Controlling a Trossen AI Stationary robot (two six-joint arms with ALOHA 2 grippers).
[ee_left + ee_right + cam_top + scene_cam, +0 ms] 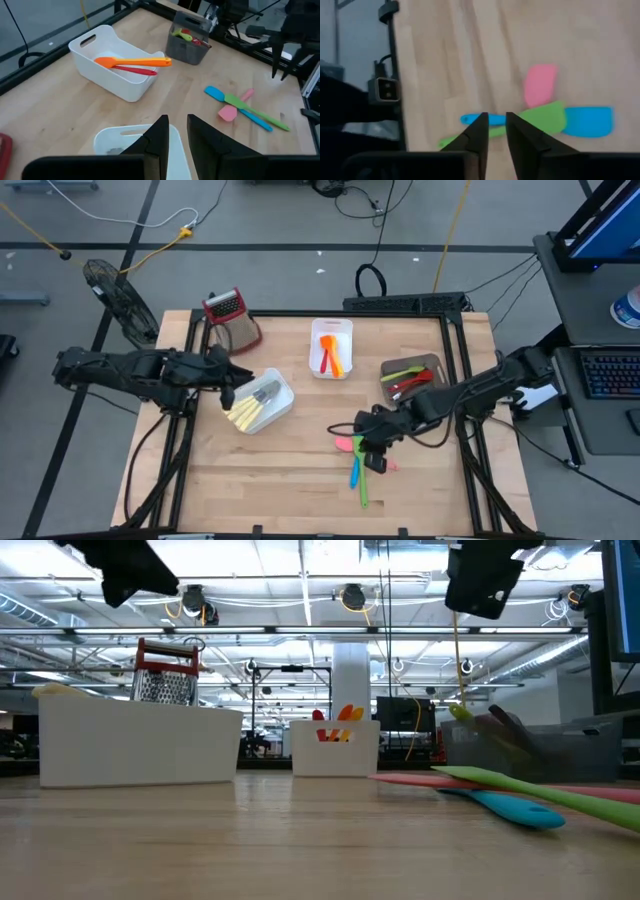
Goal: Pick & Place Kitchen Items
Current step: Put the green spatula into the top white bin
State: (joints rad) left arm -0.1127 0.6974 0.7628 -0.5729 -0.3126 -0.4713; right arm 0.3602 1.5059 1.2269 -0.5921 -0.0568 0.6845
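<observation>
Three spatulas lie crossed on the wood near the table's front: pink (345, 444), blue (354, 472) and green (362, 490); in the right wrist view the pink (540, 85), green (540, 117) and blue (587, 121) show below the fingers. My right gripper (368, 450) (496, 120) hangs above them, open by a narrow gap and holding nothing. My left gripper (236, 394) (177, 122) hovers over the near-left white bin (272, 408), which holds yellow and grey utensils; its fingers stand slightly apart with nothing between them.
A second white bin (331, 330) at the centre back holds orange and red utensils (132, 62). A grey bin (425, 362) at the right holds green and red ones. A metal grater with a red top (232, 318) stands at the back left. Bare wood lies along the front left.
</observation>
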